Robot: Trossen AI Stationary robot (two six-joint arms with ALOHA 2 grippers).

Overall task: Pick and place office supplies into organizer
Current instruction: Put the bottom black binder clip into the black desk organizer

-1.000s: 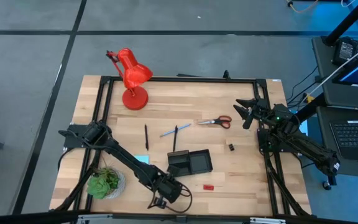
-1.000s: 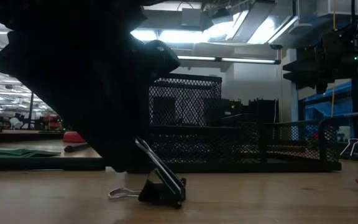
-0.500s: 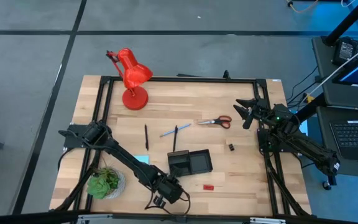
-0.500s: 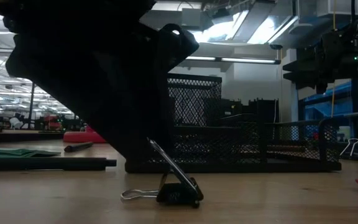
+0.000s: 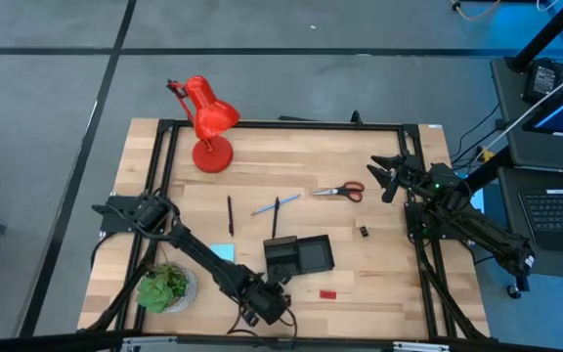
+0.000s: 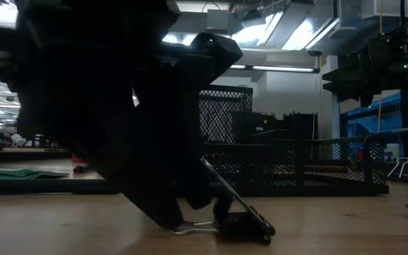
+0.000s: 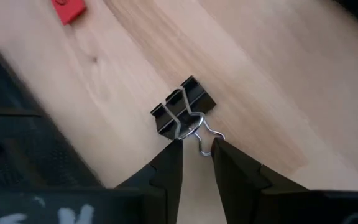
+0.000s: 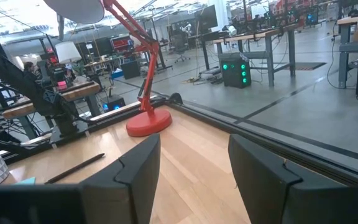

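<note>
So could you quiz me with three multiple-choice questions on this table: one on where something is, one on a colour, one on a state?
1. The black metal binder clip lies:
A. in the black mesh organizer tray
B. on the wooden table
C. under the lamp

2. The desk lamp is:
A. red
B. green
C. white

3. The left arm's fingers are:
A. far from the clip
B. at its wire handle
C. holding scissors

Answers: 1 B, wood shows all round it; 2 A, plainly red; 3 B, they straddle the wire loop.
</note>
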